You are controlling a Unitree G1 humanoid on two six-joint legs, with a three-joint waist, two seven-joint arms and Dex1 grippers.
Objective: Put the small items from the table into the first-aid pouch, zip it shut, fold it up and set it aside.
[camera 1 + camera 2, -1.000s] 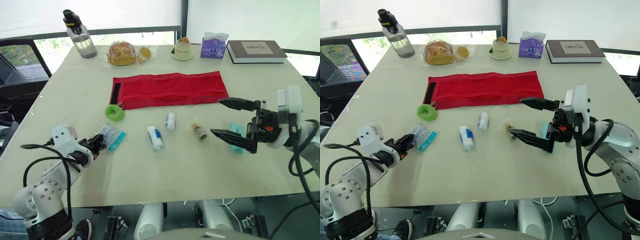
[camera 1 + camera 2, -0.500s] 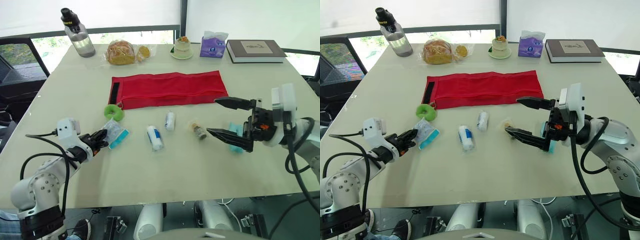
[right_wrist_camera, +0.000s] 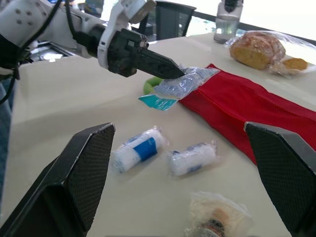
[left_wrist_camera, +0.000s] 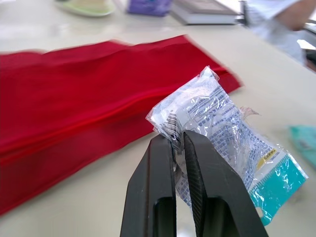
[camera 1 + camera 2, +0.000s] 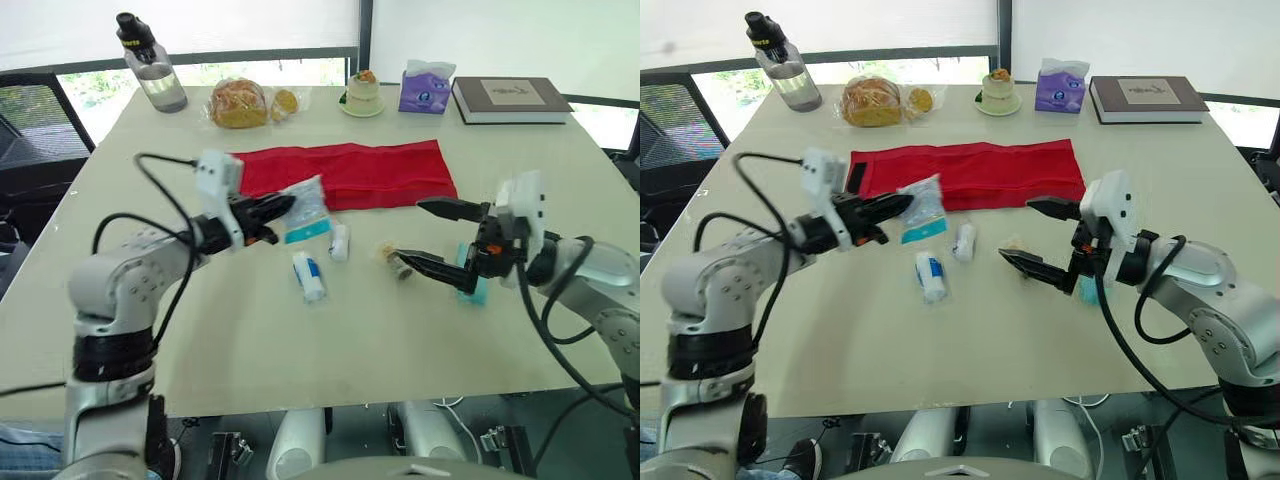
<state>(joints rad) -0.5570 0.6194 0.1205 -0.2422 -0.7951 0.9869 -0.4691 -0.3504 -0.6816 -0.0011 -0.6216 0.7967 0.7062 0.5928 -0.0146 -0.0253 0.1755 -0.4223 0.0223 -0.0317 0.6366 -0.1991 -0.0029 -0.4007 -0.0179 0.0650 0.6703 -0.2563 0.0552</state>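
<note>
The left hand [image 5: 283, 206] has its two black fingers pressed together on one corner of a clear packet [image 5: 305, 208] with a teal end. It holds the packet up over the near edge of the red first-aid pouch [image 5: 380, 170]. In the left wrist view the fingers cover the pinched corner, and the print on the packet is too small to read. The pouch lies flat across the middle of the table [image 5: 250, 330]. Its left end is hidden behind the left arm and the packet, and whether its zip is open cannot be made out.

At 6 o'clock from the packet lies a blue-labelled bandage roll [image 5: 309, 275], and at 4 o'clock a smaller white roll [image 5: 340, 241]. At 3 o'clock from these sits a wrapped small bottle [image 5: 398, 260], just beside the lower fingertip of the right hand [image 5: 425, 236]. That hand is spread wide and grips nothing, with its fingers pointing toward 9 o'clock. A teal packet [image 5: 474, 285] lies behind its lower finger, mostly covered.

In the right wrist view a green object [image 3: 153, 85] peeks out behind the held packet, too hidden to show its shape.

Along the far edge, at 12 o'clock, stand a water bottle [image 5: 145, 65], a bagged loaf [image 5: 240, 103], a dish [image 5: 362, 95], a tissue pack [image 5: 425, 88] and a book [image 5: 510, 98].
</note>
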